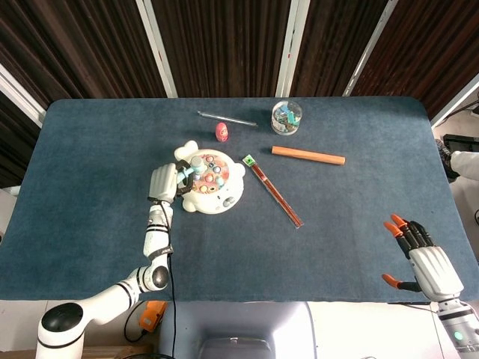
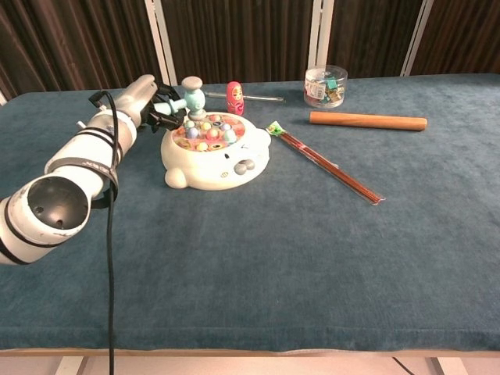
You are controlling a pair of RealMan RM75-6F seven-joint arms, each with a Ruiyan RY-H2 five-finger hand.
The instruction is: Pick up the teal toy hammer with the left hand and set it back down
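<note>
My left hand [image 2: 144, 100] grips the teal plastic toy hammer [image 2: 187, 92] — lifted above the white bear-shaped peg toy [image 2: 216, 154], upper left; right hand [image 1: 423, 262] idles, fingers spread.

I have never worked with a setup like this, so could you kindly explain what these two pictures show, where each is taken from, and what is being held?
This is a two-armed robot with human-like hands, seated at a blue table. The head view looks down from above; the chest view looks forward from lower on its body. The left hand holds the teal toy hammer by its handle, above a white bear-shaped peg game. The right hand holds nothing, its fingers spread, near the table's front edge; only the head view shows it. Also on the table: a small red doll, a clear rod, a clear tub of small items, an orange stick and a thin red packet.
</note>
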